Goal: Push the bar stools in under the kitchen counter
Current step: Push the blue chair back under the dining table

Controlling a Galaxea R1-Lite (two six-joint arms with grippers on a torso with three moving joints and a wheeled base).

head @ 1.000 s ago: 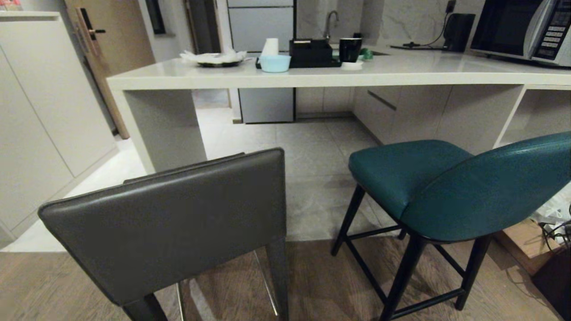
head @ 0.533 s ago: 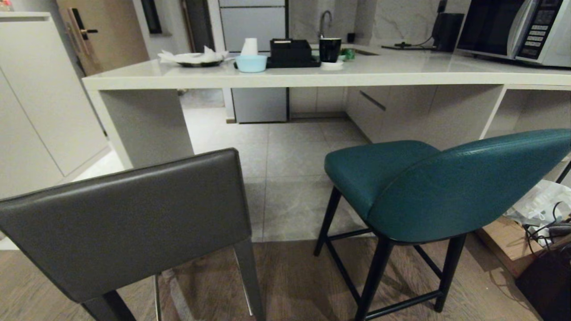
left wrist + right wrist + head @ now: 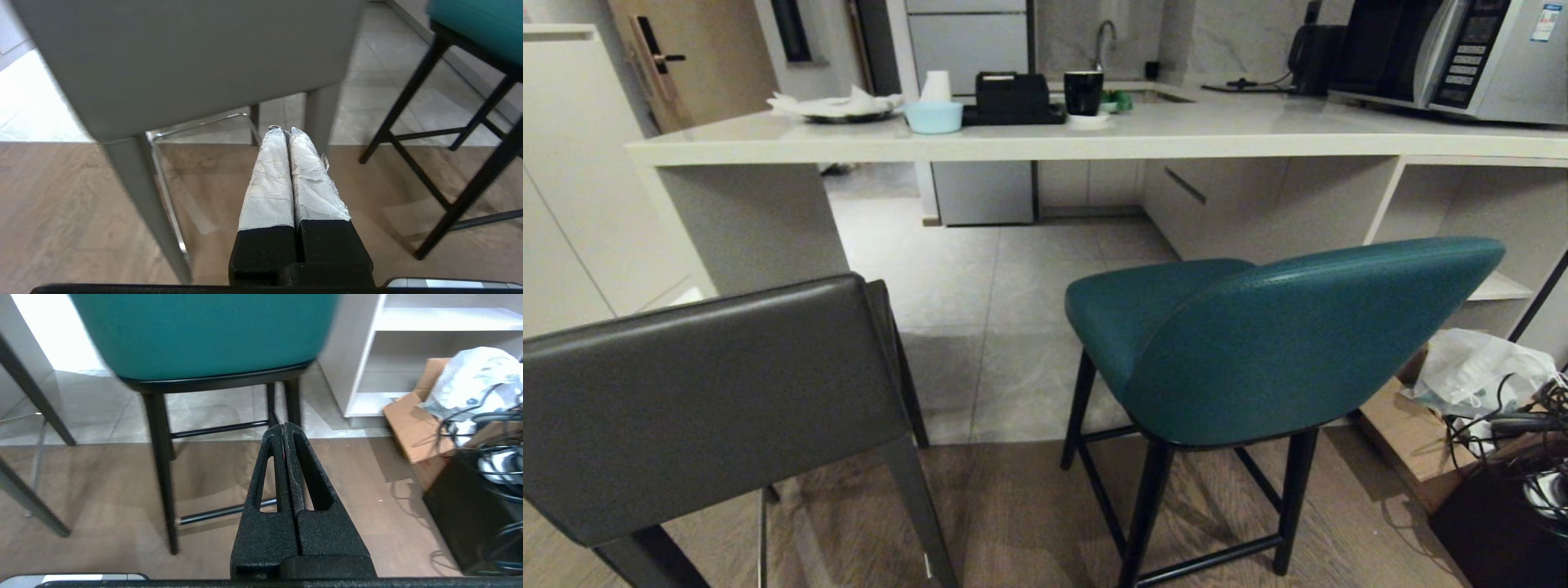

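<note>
Two bar stools stand on the floor in front of the kitchen counter [image 3: 1045, 147], backs toward me. The dark grey stool [image 3: 711, 400] is at the lower left, the teal stool [image 3: 1290, 343] right of centre on thin black legs. Neither arm shows in the head view. In the left wrist view my left gripper [image 3: 286, 131] is shut with nothing in it, low behind the grey stool [image 3: 184, 57]. My right gripper [image 3: 284, 426] is shut and empty in the right wrist view, low behind the teal stool [image 3: 204, 332] and apart from it.
On the counter sit a blue bowl [image 3: 933, 117], a black box [image 3: 1013, 98], a black cup [image 3: 1083, 91] and a microwave [image 3: 1462, 57]. White open shelving [image 3: 1470, 220] stands under its right end. A cardboard box [image 3: 1413, 441], plastic bag and cables lie at lower right.
The whole head view has shifted left, so the camera has swung right. The teal stool now sits nearer the centre and the grey stool is partly cut off at the left edge.
</note>
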